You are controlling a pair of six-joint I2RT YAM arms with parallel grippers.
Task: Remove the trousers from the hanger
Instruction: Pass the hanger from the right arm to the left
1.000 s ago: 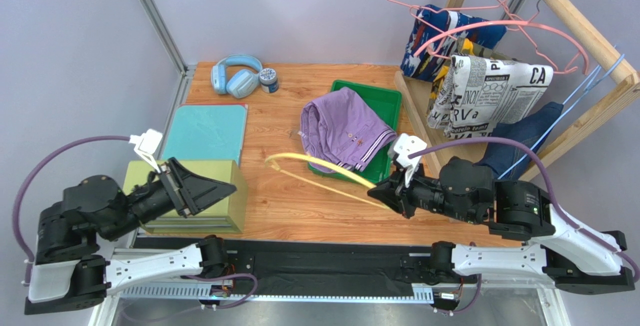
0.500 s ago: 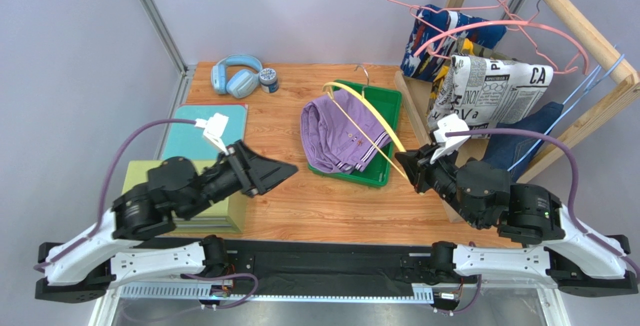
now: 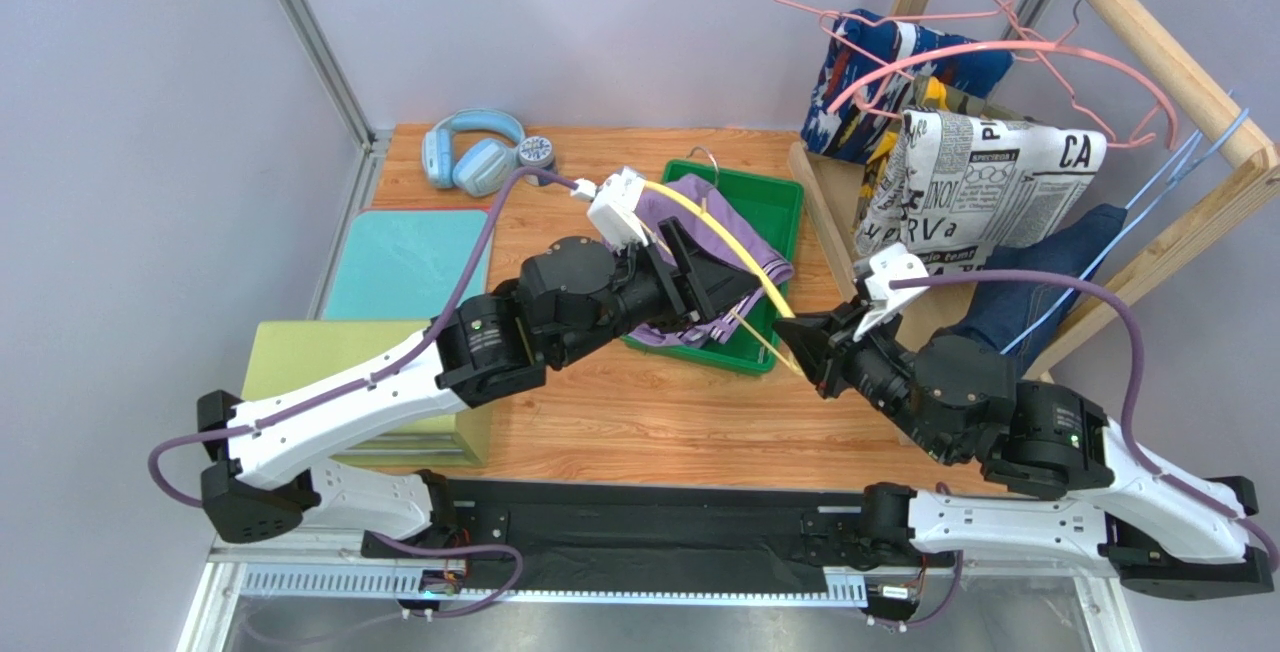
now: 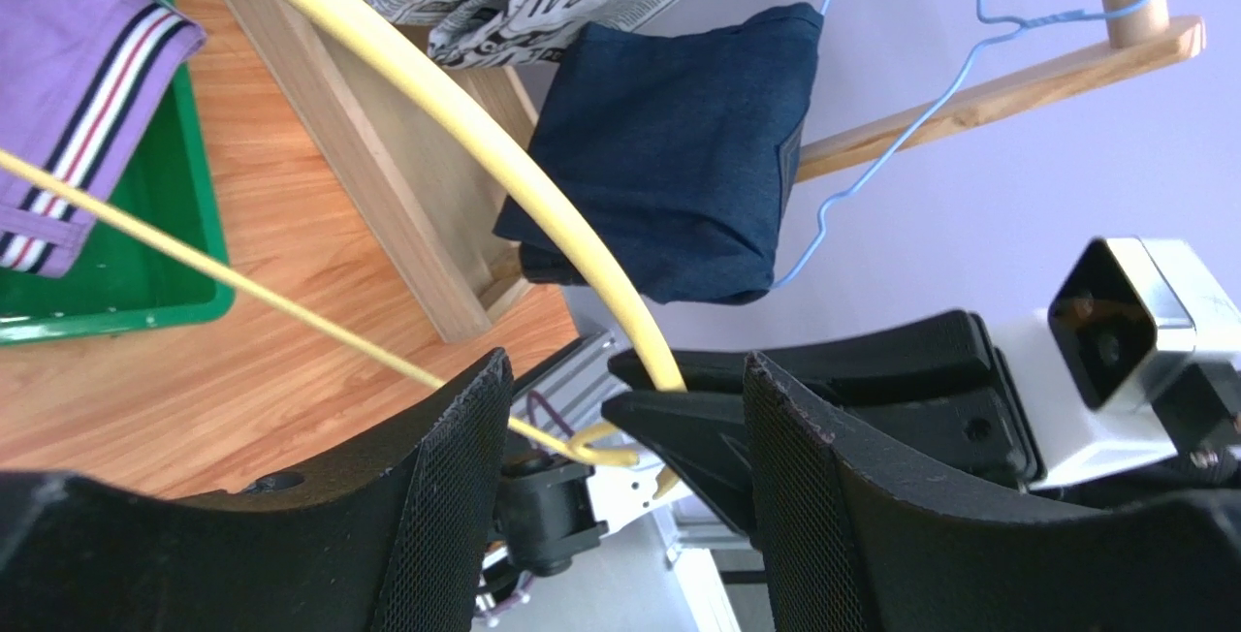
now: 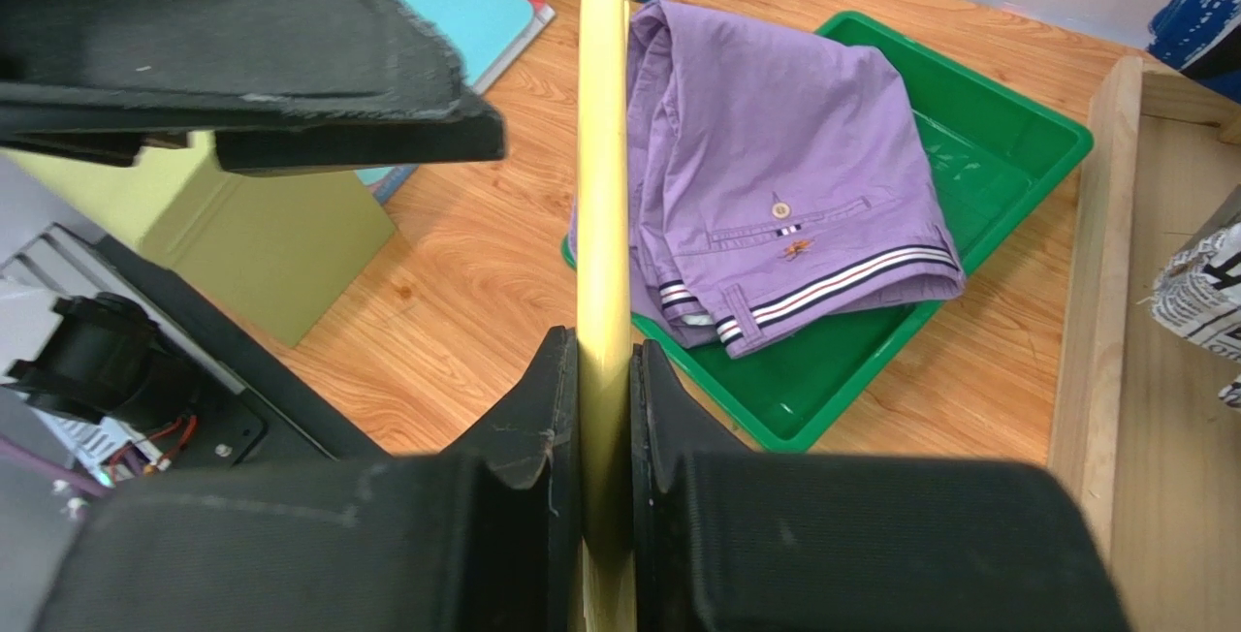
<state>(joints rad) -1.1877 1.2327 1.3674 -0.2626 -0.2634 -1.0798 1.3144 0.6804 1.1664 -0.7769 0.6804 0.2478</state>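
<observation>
The purple trousers (image 3: 694, 210) lie off the hanger in the green tray (image 3: 769, 190); they also show in the right wrist view (image 5: 772, 181). My right gripper (image 3: 793, 339) is shut on the bare yellow hanger (image 3: 721, 240), clamped between its pads (image 5: 605, 371). My left gripper (image 3: 733, 289) is open over the tray's near edge, and the hanger's lower end (image 4: 612, 436) and the right fingertips show between its fingers (image 4: 627, 465). Newsprint trousers (image 3: 977, 180), denim trousers (image 3: 1052, 270) and the abstract-print pair (image 3: 887, 75) hang on the rack. A bit of camouflage (image 3: 882, 160) peeks out behind.
A wooden rack (image 3: 1187, 67) at the right carries pink hangers (image 3: 962, 22) and a blue wire hanger (image 3: 1187, 172). Blue headphones (image 3: 470, 153) and a small jar (image 3: 538, 159) sit at the back. A teal pad (image 3: 409, 265) and an olive box (image 3: 308, 355) are at the left.
My left arm has swung from over the olive box to the middle, up to the hanger. My right gripper has carried the yellow hanger right and tilted it over the tray.
</observation>
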